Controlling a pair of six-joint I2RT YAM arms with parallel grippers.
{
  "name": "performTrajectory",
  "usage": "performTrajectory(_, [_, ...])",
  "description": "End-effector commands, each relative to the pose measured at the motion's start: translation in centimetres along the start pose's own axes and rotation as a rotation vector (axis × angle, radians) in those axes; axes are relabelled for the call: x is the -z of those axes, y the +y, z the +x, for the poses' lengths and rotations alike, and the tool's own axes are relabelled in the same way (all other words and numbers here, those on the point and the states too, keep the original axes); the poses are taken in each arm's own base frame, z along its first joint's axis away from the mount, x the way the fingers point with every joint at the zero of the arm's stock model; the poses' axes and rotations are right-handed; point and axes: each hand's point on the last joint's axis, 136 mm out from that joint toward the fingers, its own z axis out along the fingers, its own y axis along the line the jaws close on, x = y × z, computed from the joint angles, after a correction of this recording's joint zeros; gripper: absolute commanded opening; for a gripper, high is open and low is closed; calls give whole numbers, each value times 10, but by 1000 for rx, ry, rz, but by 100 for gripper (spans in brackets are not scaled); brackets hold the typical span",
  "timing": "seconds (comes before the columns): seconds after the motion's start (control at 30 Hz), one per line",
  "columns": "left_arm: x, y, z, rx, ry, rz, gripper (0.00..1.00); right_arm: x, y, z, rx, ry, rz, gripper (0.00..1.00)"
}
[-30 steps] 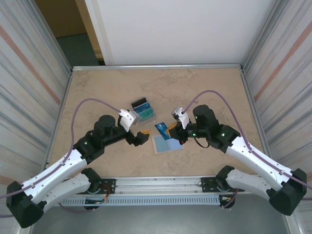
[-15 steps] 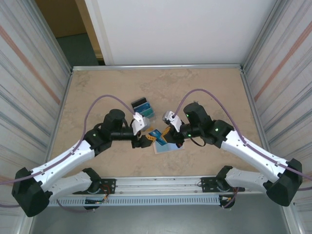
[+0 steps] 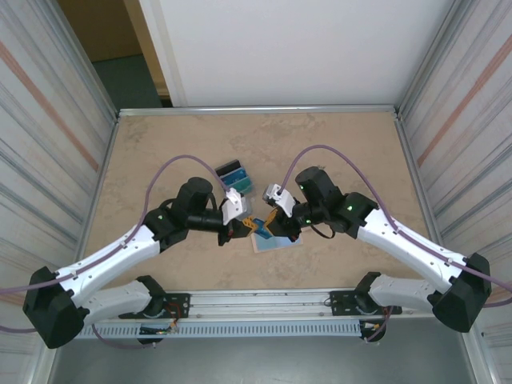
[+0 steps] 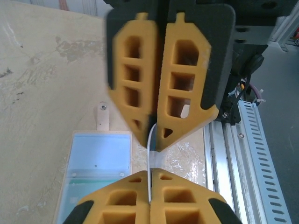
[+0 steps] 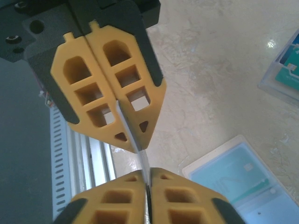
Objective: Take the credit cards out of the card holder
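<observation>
Handover looked to be the step in hand. Nearest the arm bases, the small flat beige card holder [image 4: 100, 156] lay open on the mottled tan table [image 3: 160, 152], with its pale blue-grey inner faces upward. Something teal showed in one pocket, so more probably remained inside.

Just above the holder, the left claw [image 4: 150, 177] was clamped tight on one end of a thin rectangular plastic credit card [image 5: 141, 158], held edge-on. The right claw [image 5: 147, 179] had its jaws close against the opposite end and appeared to pinch it as well. The two claws' tips nearly met, and the card hung clear of the holder between them.

The next move likely called for the right claw to release and back away, leaving the left free to carry the card off.

Farther out, a clear plastic stand of blue, teal and black plastic cards [image 3: 234, 179] stood on the table, apart from the holder, a likely place to set this one.
</observation>
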Motion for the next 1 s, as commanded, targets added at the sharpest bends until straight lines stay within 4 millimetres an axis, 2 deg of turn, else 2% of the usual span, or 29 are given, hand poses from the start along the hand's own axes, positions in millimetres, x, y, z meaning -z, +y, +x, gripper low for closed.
performTrajectory(0.0, [4,2,-8,-51,-16,-35,0,9,-3,-22,29,-68,37,21])
performTrajectory(0.07, [7,8,-9,-56,-32,-84,0,13,-12,-23,-5,-90,71,35])
performTrajectory(0.17, [16,20,-11,-40,-66,-186,0,24,-29,-29,-84,-156,125,42])
performTrajectory(0.3, [34,42,-18,60,-166,-362,0,43,-60,-40,-242,-323,210,48])
performTrajectory(0.37, [47,54,-23,155,-251,-452,0,49,-69,-45,-332,-410,188,48])
performTrajectory(0.43, [56,57,-27,228,-338,-486,0,50,-75,-50,-396,-479,147,49])
performTrajectory(0.53, [67,56,-36,307,-475,-478,0,53,-72,-61,-434,-579,55,50])
performTrajectory(0.63, [73,55,-41,368,-551,-463,0,46,-65,-72,-440,-609,-44,51])
performTrajectory(0.77, [76,50,-48,402,-595,-424,0,36,-57,-82,-417,-612,-130,51])
performTrajectory(0.97, [77,49,-55,432,-642,-392,0,18,-34,-92,-320,-575,-198,51])
